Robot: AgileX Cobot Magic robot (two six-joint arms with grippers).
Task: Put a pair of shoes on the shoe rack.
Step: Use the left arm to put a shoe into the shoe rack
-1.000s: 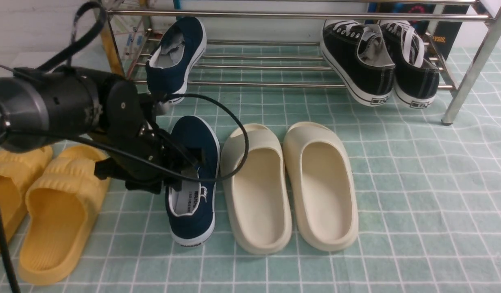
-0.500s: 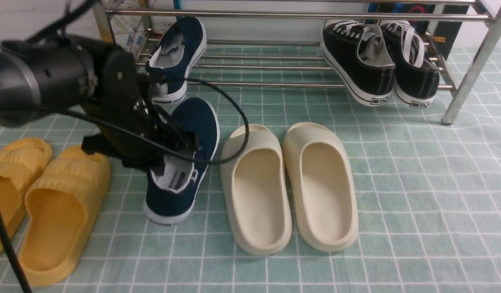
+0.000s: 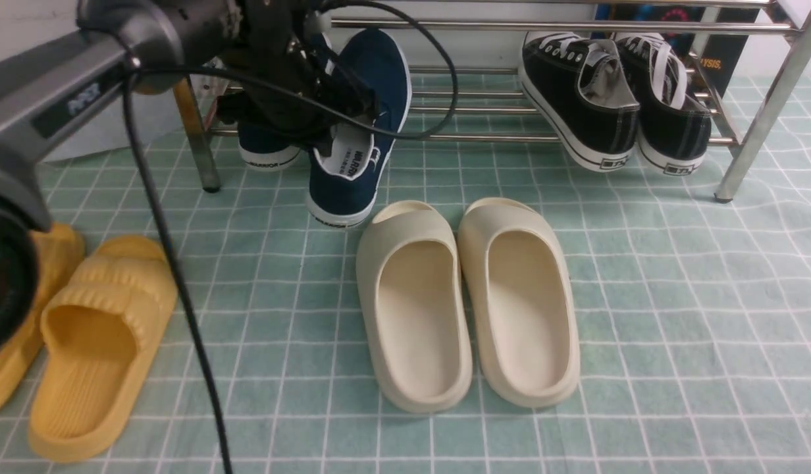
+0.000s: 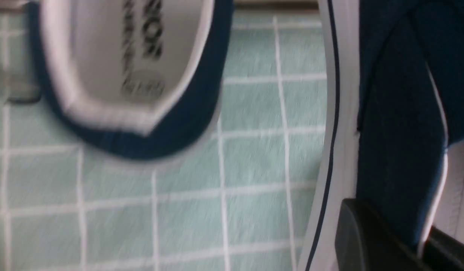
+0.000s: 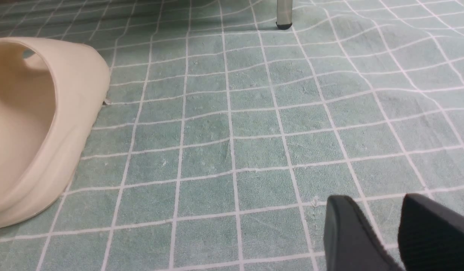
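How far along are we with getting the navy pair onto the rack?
One navy shoe already sits on the shoe rack. The left pincer is shut on the second navy shoe, carried tilted at the rack's front edge beside its mate. Left to do: set it on the bars and release. The right pincer idles, empty.

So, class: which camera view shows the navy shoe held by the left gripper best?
The front view: the held navy shoe shows whole, heel low, in the left gripper before the shoe rack. The left wrist view shows only its side, close and blurred. The right wrist view shows none of it.
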